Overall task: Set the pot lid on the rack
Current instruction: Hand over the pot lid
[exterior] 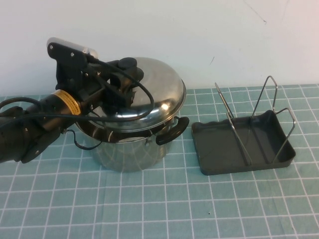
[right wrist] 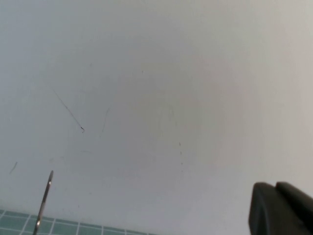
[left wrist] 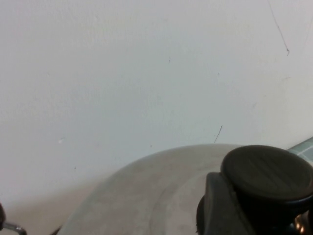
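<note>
High view: one left tool (exterior: 125, 74) is seen clenched on the black knob of one domed steel pot lid (exterior: 159, 92), tilted on one pot (exterior: 127, 149); beside them sits one grey rack (exterior: 239, 144) with wire loops.

Left wrist view: the round knob (left wrist: 266, 171) is gripped.

Right wrist view: the right tool (right wrist: 281, 208) faces a wall; it is shut on nothing.
</note>
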Robot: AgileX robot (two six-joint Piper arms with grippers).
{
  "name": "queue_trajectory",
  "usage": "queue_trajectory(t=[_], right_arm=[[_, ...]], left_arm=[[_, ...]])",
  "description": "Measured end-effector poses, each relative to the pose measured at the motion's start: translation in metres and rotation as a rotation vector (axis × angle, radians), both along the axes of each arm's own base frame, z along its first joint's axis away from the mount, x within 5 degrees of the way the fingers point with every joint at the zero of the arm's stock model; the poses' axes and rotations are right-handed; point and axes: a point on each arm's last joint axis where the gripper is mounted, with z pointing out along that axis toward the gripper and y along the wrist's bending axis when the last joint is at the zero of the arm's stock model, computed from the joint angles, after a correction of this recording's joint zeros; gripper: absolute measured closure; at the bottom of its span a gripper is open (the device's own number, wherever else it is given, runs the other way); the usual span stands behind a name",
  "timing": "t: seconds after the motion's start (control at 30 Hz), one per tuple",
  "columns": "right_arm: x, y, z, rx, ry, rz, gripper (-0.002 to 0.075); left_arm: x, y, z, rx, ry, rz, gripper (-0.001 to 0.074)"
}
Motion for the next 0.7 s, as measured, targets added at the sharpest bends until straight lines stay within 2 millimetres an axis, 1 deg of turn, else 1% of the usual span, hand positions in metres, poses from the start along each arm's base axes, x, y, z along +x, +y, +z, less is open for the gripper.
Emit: queue_trajectory(t=[0.1, 0.23, 0.33, 0.43, 0.53, 0.63, 0.7], right_arm=[[0.0, 0.001, 0.001, 0.044, -0.02, 0.018, 0.0727], [-0.001, 0.003, 0.005, 0.178, -0.07, 0.072, 0.0727], [-0.003, 0.005, 0.011, 0.318, -0.121, 0.137, 0.0727], [-0.007, 0.013, 0.024, 0.376, -0.199, 0.258, 0.0727], [-0.016, 0.032, 0.043, 0.337, -0.23, 0.477, 0.0727], [-0.017, 0.051, 0.057, 0.278, -0.109, 0.685, 0.0727], [-0.015, 0.06, 0.063, 0.294, 0.008, 0.792, 0.0727]], left_arm=[[-0.002, 0.0, 0.008, -0.032, -0.038, -0.011, 0.0421], [-0.012, -0.001, 0.037, -0.179, -0.165, -0.063, 0.0421], [-0.025, -0.009, 0.058, -0.288, -0.259, -0.125, 0.0421], [-0.039, -0.027, 0.071, -0.327, -0.299, -0.193, 0.0421], [-0.055, -0.048, 0.078, -0.328, -0.332, -0.265, 0.0421], [-0.07, -0.071, 0.081, -0.347, -0.34, -0.329, 0.0421], [-0.079, -0.085, 0.082, -0.371, -0.327, -0.367, 0.0421]])
